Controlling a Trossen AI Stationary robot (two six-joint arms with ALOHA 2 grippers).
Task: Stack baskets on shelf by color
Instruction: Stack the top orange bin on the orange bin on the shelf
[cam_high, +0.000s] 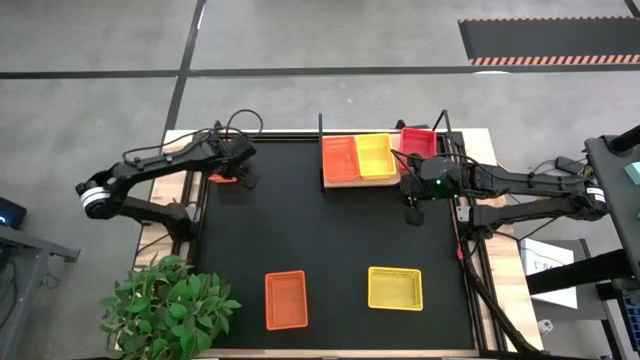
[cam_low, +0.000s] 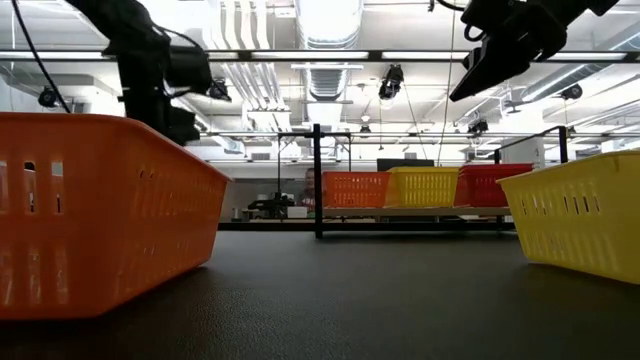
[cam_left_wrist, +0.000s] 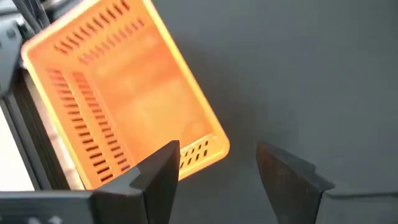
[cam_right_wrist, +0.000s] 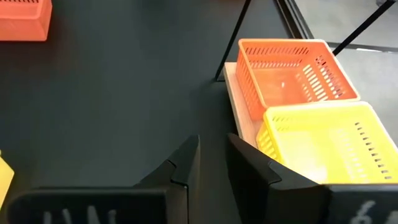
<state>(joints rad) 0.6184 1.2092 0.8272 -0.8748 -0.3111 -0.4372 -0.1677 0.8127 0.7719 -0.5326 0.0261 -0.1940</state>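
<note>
On the shelf (cam_high: 345, 183) at the mat's far side, an orange basket (cam_high: 339, 160), a yellow basket (cam_high: 376, 156) and a red basket (cam_high: 418, 142) stand side by side. Another orange basket (cam_left_wrist: 124, 93) rests on its bottom at the mat's far left edge. My left gripper (cam_left_wrist: 217, 168) hangs open above that basket's corner, tilted down, touching nothing. My right gripper (cam_right_wrist: 213, 165) hovers just in front of the shelf, near its right end. Its fingers are open by a narrow gap with nothing between them.
An orange basket (cam_high: 286, 299) and a yellow basket (cam_high: 395, 288) sit on the black mat near the front edge. A potted plant (cam_high: 165, 305) stands off the mat's near left corner. Thin black posts (cam_low: 317, 180) rise at the shelf's corners. The mat's middle is bare.
</note>
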